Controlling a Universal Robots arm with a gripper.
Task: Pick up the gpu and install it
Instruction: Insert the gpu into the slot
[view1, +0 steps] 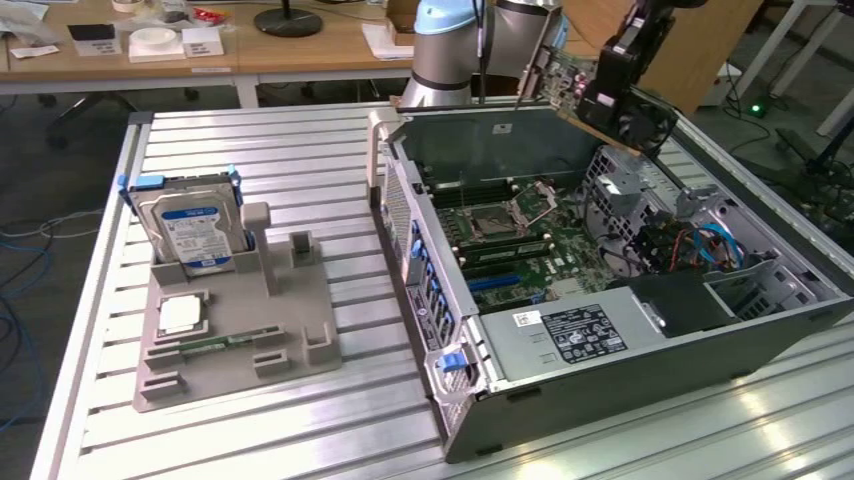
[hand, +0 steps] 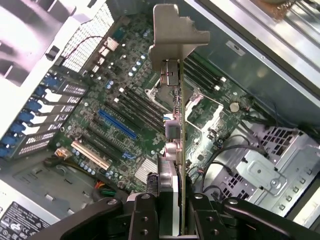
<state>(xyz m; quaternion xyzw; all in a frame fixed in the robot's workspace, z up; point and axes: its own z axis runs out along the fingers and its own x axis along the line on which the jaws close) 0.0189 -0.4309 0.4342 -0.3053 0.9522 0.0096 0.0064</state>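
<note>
Thin black-faced gpu card (hand: 172, 132) is held edge-on, tool (hand: 172, 210) clamped on it, above open grey computer case (view1: 641, 390); it is still well clear of blue slot (hand: 117, 125).

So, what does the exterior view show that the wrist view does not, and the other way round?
Exterior view: the hard drive standing in the grey holder on the slatted table, at the exterior view's left of the computer case. Wrist view: the gpu edge-on between the fingers, its metal bracket at the far end. Shared: the gripper shut on the gpu, above the open case and motherboard.
</note>
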